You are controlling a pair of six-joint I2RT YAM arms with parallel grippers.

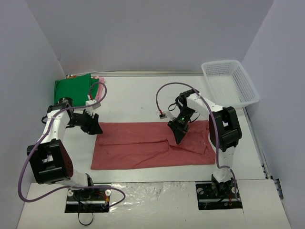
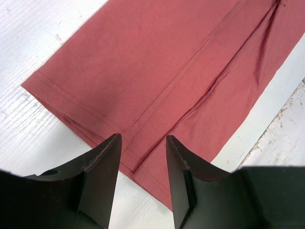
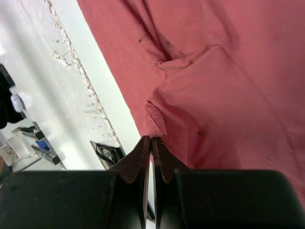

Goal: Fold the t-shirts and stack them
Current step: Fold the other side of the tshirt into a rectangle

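Note:
The dusty-red t-shirt (image 1: 143,150) lies folded lengthwise across the middle of the table. My left gripper (image 1: 96,129) is open and empty just above its left hemmed edge (image 2: 76,102), the fingers astride a fold line. My right gripper (image 1: 178,139) is shut on a hemmed corner of the dusty-red t-shirt (image 3: 155,119) and holds that flap lifted over the shirt's middle. The bright green t-shirt (image 1: 71,88) lies folded at the back left, with a sliver of the pale pink t-shirt (image 1: 99,79) showing at its right side.
A white mesh basket (image 1: 229,82) stands at the back right corner. The right arm's cable (image 1: 162,114) runs to the small wrist camera fixed to its gripper. Walls close in on the left, back and right.

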